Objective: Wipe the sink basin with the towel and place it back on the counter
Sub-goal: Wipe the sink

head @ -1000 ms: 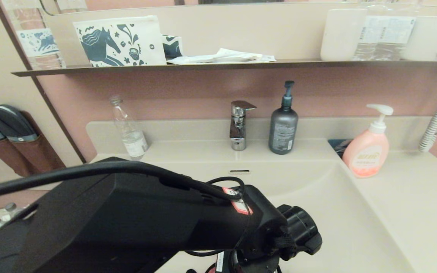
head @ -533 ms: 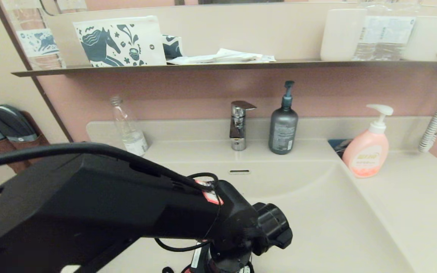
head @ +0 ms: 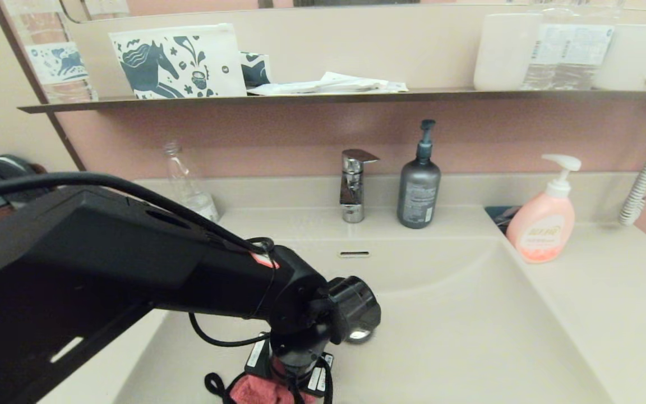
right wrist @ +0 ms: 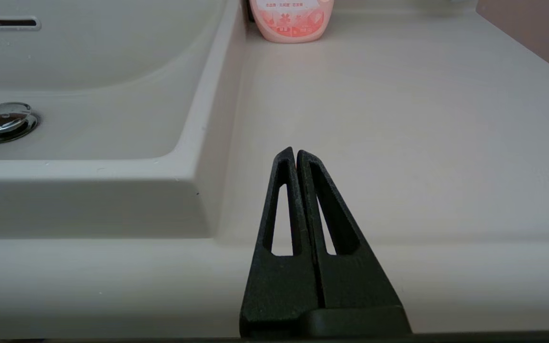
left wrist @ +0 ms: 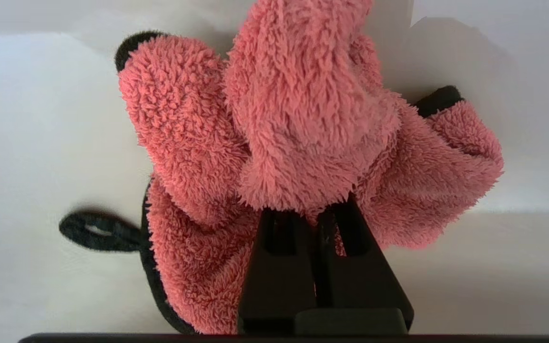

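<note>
My left gripper (left wrist: 315,209) is shut on the coral-pink towel (left wrist: 298,124), a bunched fuzzy cloth with a black hem and a black hanging loop (left wrist: 94,231). The towel (head: 255,390) presses on the floor of the beige sink basin (head: 457,331) near its front, under my left arm's wrist (head: 300,320). The chrome drain plug (head: 361,335) peeks out just right of that wrist; the drain plug (right wrist: 4,121) and overflow slot (right wrist: 15,22) also show from the right wrist. My right gripper (right wrist: 296,153) is shut and empty, low at the front edge of the counter (right wrist: 398,119), right of the basin.
A chrome faucet (head: 353,185), a grey pump bottle (head: 419,182) and a clear bottle (head: 191,188) stand on the back ledge. A pink soap pump bottle (head: 541,219) stands on the counter's back right. The dark wall shelf (head: 323,96) carries a pouch and cups.
My left arm has swung left and back in the head view, dragging the towel across the basin floor. The drain plug and the towel have come into sight.
</note>
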You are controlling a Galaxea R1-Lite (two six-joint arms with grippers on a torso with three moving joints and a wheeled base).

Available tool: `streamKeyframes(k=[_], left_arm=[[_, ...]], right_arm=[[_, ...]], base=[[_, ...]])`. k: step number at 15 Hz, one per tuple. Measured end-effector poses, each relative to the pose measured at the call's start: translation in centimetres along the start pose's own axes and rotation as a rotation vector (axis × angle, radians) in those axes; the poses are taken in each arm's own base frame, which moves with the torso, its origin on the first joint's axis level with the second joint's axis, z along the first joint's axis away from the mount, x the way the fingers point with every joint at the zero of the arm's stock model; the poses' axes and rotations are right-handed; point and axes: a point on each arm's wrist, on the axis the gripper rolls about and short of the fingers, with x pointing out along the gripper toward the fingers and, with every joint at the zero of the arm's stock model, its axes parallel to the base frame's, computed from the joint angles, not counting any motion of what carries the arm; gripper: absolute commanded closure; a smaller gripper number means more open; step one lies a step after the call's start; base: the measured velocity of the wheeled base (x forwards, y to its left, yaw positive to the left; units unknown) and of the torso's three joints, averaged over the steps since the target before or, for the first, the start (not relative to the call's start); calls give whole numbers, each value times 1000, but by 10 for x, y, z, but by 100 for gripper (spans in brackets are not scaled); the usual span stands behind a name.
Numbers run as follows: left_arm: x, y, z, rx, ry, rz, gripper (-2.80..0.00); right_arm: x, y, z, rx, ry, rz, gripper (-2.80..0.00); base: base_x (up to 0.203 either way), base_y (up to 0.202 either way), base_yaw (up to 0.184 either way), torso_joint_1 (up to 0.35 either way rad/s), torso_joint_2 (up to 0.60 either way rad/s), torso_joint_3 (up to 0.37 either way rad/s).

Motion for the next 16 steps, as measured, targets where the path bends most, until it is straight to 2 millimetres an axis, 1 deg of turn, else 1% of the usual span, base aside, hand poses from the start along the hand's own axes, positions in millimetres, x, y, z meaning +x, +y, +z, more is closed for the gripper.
streamKeyframes(k=[5, 10, 13, 16], left_arm=[[5, 11, 19, -42, -107, -21, 0], [9, 18, 37, -17, -206, -39, 0], [13, 18, 48, -17, -271, -59, 0], [20, 18, 61, -14, -339, -72, 0]], right_arm=[[0, 0, 0, 0, 0, 0, 0], [0, 0, 0, 0, 0, 0, 0], [0, 0, 0, 0, 0, 0, 0], [0, 0, 0, 0, 0, 0, 0]], base=[[0, 0, 0, 0, 0, 0], [0, 0, 0, 0, 0, 0], [0, 0, 0, 0, 0, 0], [0, 0, 0, 0, 0, 0]])
